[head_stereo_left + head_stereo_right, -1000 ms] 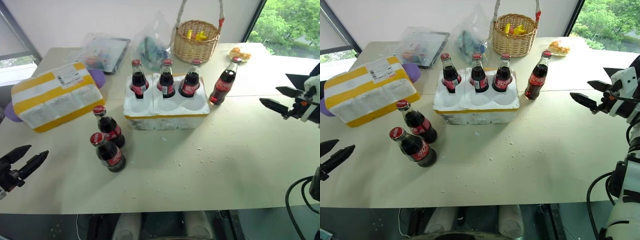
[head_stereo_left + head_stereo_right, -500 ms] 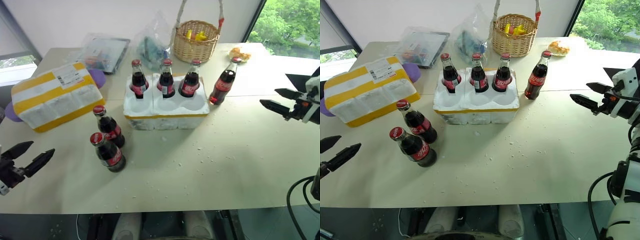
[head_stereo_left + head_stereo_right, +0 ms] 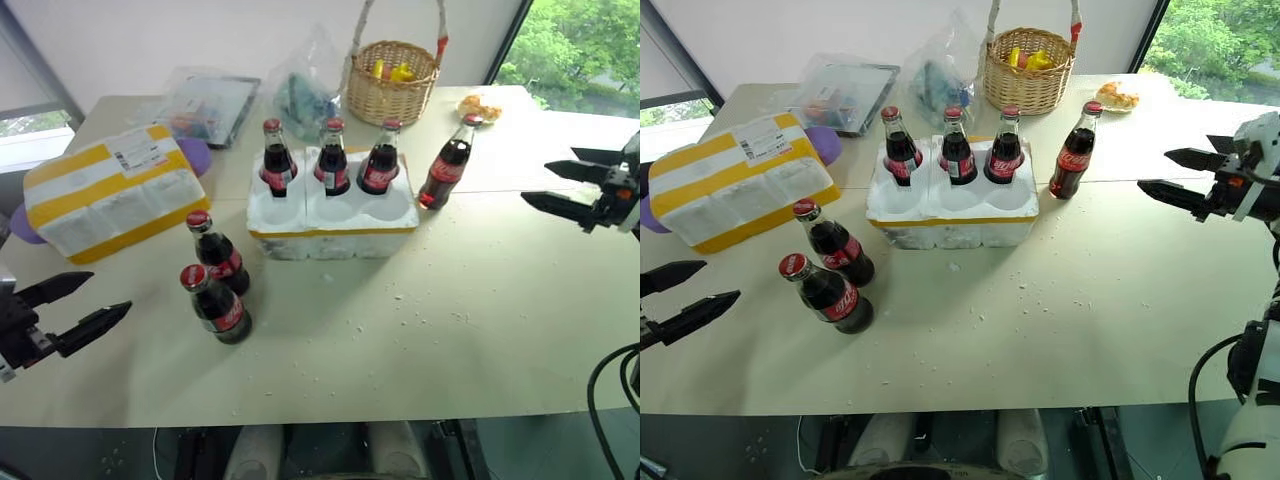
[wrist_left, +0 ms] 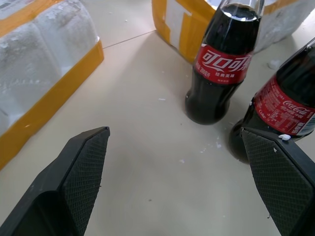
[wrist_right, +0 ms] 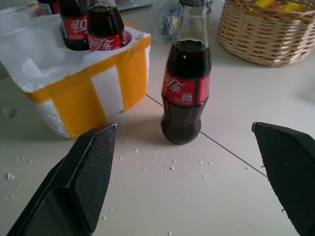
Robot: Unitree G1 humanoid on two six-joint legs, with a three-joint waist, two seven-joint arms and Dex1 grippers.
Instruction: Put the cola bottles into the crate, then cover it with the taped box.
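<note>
Both hands rose, left hand (image 3: 88,302) spread beside cola bottles (image 3: 214,290).

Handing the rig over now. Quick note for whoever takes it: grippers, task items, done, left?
Left gripper: open, empty, near the two loose dark glass cola bottles.
Right gripper: open, empty, facing the single bottle beside the white styrofoam crate.
Done: three bottles in the crate's back row.
Left: three front holes to fill, then set the yellow-taped styrofoam box, now left of the crate, over it.
</note>
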